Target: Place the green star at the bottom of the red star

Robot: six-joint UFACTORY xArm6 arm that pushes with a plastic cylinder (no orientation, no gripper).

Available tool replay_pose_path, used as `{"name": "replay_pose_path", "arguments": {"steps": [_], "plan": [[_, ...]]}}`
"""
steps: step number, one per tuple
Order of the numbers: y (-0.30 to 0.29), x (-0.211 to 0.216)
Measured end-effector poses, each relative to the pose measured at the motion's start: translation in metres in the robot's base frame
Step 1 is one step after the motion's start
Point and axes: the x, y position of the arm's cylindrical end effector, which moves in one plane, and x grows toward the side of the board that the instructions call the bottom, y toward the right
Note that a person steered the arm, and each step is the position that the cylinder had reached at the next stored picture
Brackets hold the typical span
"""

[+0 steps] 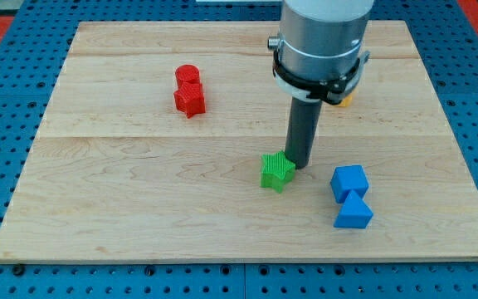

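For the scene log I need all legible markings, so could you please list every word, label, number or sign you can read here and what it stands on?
None: no text, label, number or sign can be read in the camera view.
The green star, red star, red cylinder, blue cube and blue block below it are plain.
The wooden board and the arm's grey housing show no readable marking.
My tip touches the green star's right side.

Bright even light, sharp, soft shadows.
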Motion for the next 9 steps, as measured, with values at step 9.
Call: {"name": "replay_pose_path", "arguments": {"steps": [9], "plan": [[-0.071,-0.056]]}}
